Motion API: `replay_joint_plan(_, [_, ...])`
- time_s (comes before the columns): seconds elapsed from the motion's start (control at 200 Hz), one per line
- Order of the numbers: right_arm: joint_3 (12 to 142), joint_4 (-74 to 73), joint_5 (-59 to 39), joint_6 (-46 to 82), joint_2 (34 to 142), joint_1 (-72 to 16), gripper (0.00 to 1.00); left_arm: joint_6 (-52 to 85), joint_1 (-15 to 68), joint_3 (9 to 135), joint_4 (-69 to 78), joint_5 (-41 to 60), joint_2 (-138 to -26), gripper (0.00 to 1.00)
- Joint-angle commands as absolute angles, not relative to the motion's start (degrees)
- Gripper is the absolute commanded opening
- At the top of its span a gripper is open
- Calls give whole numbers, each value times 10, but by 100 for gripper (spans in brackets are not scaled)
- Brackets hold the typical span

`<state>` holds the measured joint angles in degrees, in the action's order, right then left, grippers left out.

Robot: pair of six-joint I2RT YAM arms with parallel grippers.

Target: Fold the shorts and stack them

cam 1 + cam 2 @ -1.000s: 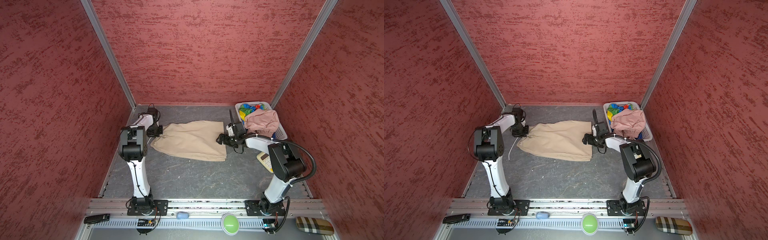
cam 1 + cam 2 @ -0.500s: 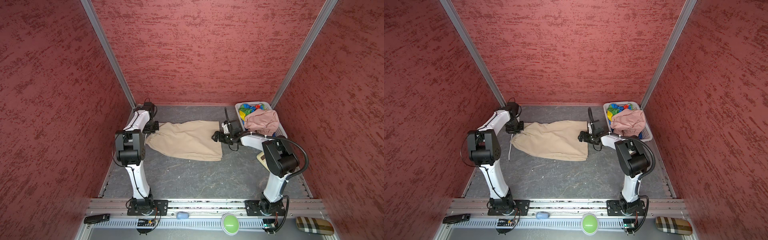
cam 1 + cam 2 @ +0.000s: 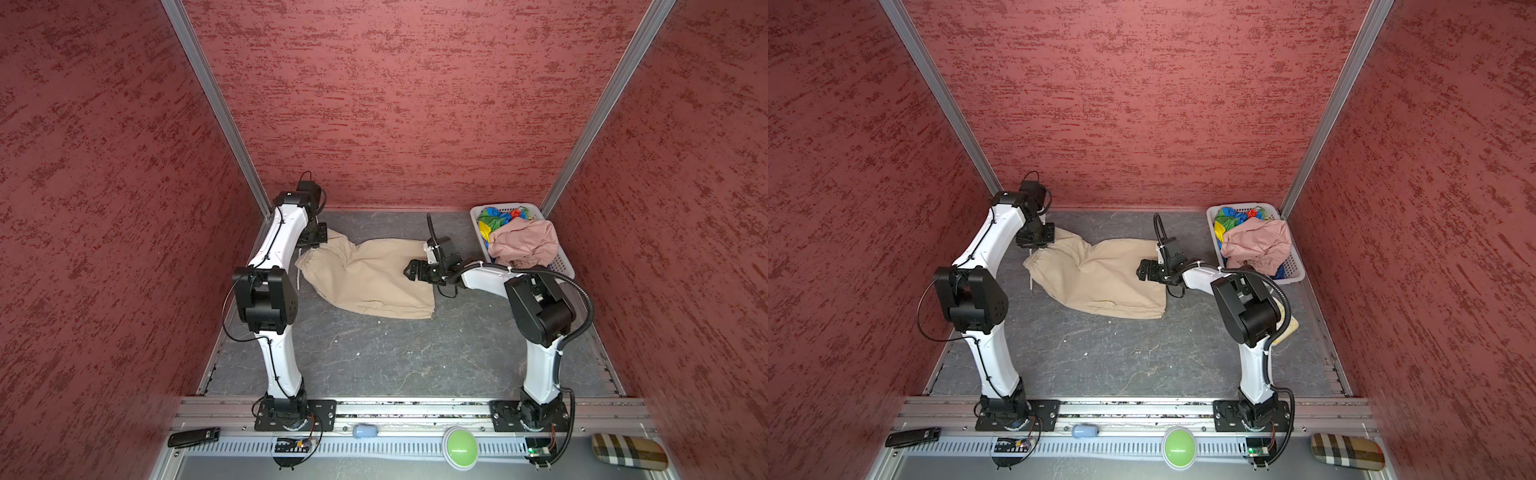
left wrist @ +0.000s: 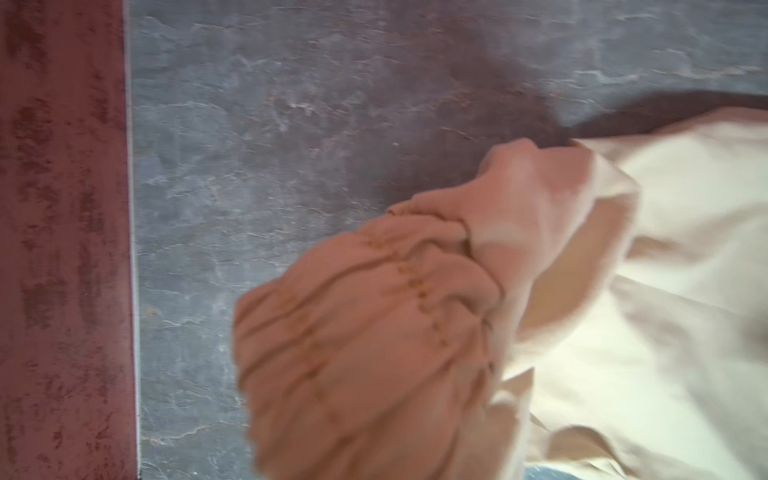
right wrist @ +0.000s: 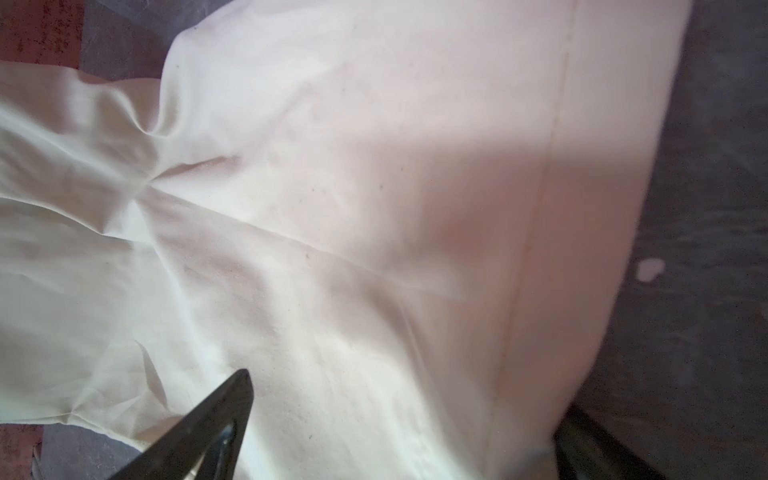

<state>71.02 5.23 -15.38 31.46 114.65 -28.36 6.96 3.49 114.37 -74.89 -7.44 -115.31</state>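
Beige shorts [image 3: 374, 278] lie spread on the surface [image 3: 374, 357] toward 12 o'clock.
Left jaws clamp narrow on the gathered waistband corner at 10 o'clock. Right jaws gape wide over the shorts' 3 o'clock edge, holding nothing. With that end free, a pull could drag and bunch the cloth. The surface is grey and slate-like, with red textured walls [image 3: 395, 104] and a basket [image 3: 567, 272] at 2 o'clock.

Robot lab cell: red panel walls [image 3: 395, 104], aluminium mounting rail [image 3: 415, 409].
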Motion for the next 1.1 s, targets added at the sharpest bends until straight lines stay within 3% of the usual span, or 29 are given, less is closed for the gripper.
replay_joint_plan(0.0, [716,84,-145,334,1178,-295,99,111,58,1172,-782,-31,-1183,0])
replay_joint_plan(0.296, [721,80,-145,336,1186,-300,99,187,109,1220,-765,120,-1237,0])
replay_joint_plan(0.461, [712,71,-150,338,1185,-300,99,267,115,1179,-676,248,-1238,0])
replay_joint_plan(0.666, [699,61,-154,338,1183,-299,99,367,127,1098,-555,331,-1219,0])
replay_joint_plan(1.097, [675,40,-166,344,1168,-300,99,464,162,990,-385,347,-1221,0])
